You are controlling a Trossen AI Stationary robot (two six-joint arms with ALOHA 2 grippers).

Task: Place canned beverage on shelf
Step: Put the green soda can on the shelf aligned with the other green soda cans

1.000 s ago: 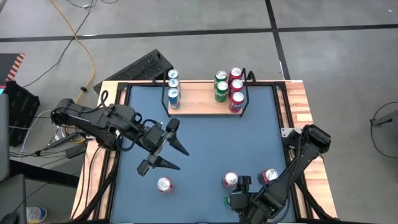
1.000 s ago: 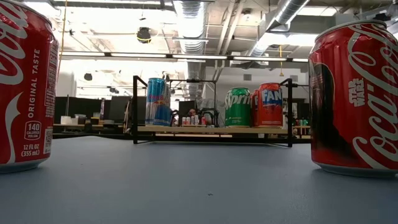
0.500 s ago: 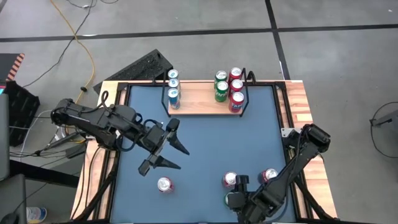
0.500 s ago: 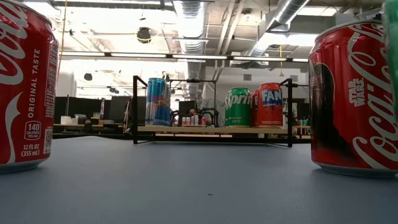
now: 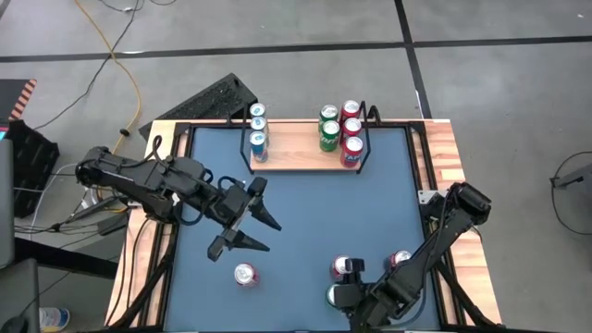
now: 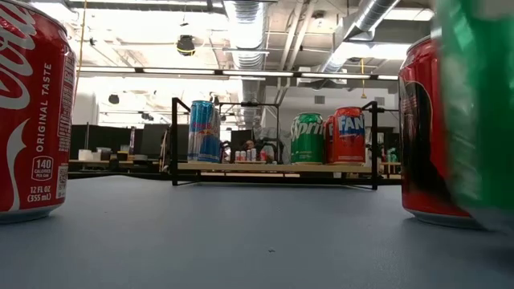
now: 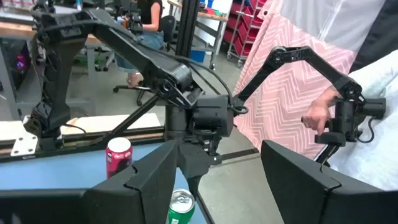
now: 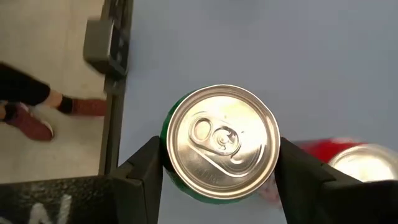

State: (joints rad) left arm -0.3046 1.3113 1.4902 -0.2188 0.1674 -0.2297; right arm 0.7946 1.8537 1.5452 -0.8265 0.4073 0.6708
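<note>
From above, the right gripper (image 5: 339, 294) holds the green can (image 5: 335, 295) at the worktop's near edge, far from the shelf (image 5: 301, 148); the left gripper (image 5: 252, 225) hovers, jaws spread. The right wrist view shows jaws pinching the can's sides below the rim: rigid, smooth, probably slippery, so a mid-body hold seems safest.

a lab: exposed ceiling ducts (image 6: 241, 24), workbenches (image 6: 104, 164), another robot arm (image 7: 311, 68).
</note>
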